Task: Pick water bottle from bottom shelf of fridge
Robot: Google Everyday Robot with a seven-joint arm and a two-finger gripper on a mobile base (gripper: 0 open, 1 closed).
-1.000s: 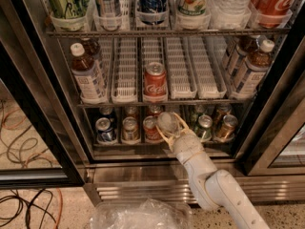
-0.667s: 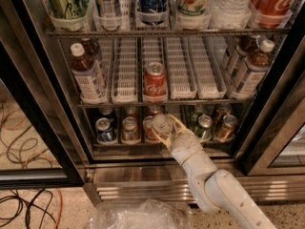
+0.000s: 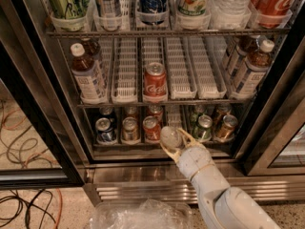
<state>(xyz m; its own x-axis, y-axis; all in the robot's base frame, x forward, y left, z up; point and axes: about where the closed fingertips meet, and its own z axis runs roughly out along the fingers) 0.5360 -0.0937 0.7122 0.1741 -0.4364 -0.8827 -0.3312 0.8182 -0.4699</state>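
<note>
The fridge [image 3: 43, 128] stands open with wire shelves. The bottom shelf [image 3: 114, 146] holds several cans in white lanes. My gripper [image 3: 175, 142] is at the front edge of the bottom shelf, in front of the middle lane. Its cream fingers [image 3: 189, 138] are closed around the water bottle [image 3: 170, 136], a small clear bottle seen from its cap end. The bottle sits just outside the shelf's front lip, right of a red can [image 3: 151, 129]. My white arm [image 3: 224, 194] runs down to the lower right.
The middle shelf holds a lone red cola can [image 3: 155, 81] and brown tea bottles [image 3: 88, 73] at both sides. A black door frame [image 3: 276, 104] stands at the right. Crumpled clear plastic [image 3: 143, 216] lies below. Cables [image 3: 24, 204] lie on the floor at left.
My gripper with the bottle has drawn slightly back, out of the bottom shelf lane. The cans have not moved.
</note>
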